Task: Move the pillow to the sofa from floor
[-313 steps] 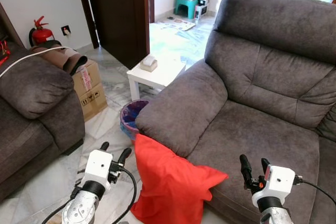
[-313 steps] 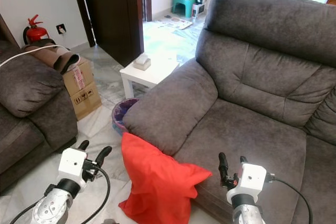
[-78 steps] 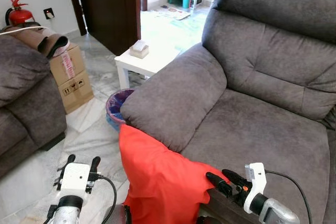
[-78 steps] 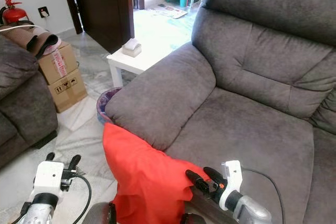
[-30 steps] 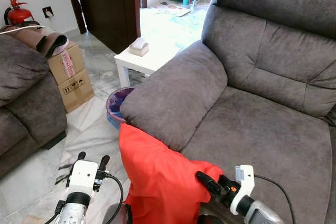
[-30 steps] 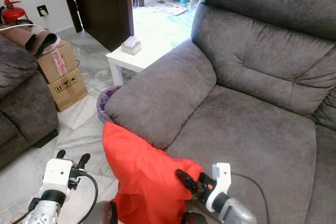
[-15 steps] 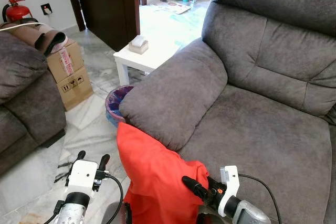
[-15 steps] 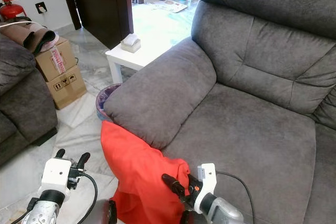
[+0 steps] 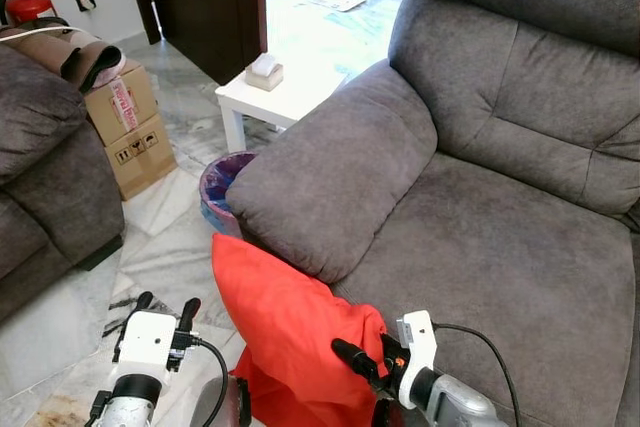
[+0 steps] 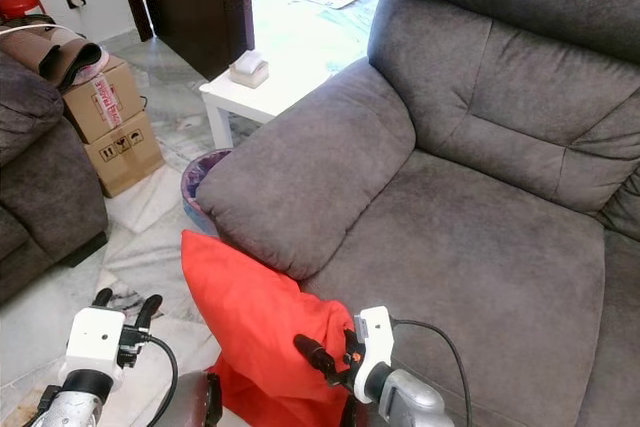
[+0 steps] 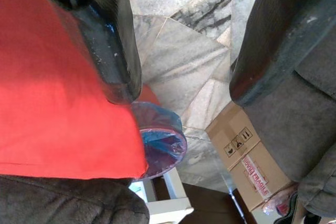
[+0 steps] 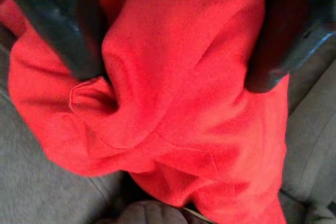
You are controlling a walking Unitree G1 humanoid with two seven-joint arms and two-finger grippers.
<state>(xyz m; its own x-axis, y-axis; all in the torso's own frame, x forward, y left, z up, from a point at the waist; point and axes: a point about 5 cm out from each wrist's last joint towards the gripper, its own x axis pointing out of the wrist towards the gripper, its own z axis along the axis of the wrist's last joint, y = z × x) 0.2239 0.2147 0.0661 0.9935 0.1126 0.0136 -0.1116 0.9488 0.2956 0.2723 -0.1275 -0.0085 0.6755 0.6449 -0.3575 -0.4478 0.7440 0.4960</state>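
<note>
Deeper into pillow (image 9: 290, 332): right hand (image 9: 352, 357)

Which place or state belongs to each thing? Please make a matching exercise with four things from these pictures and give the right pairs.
Things:
1. red pillow
2. small box
3. purple bin
4. cardboard carton

Places or states:
A. on the white side table
B. on the floor between that table and the sofa's armrest
C. leaning against the sofa's front, right gripper pressed into its corner
D. on the floor beside the other grey sofa

Pairs: 1-C, 2-A, 3-B, 4-D
</note>
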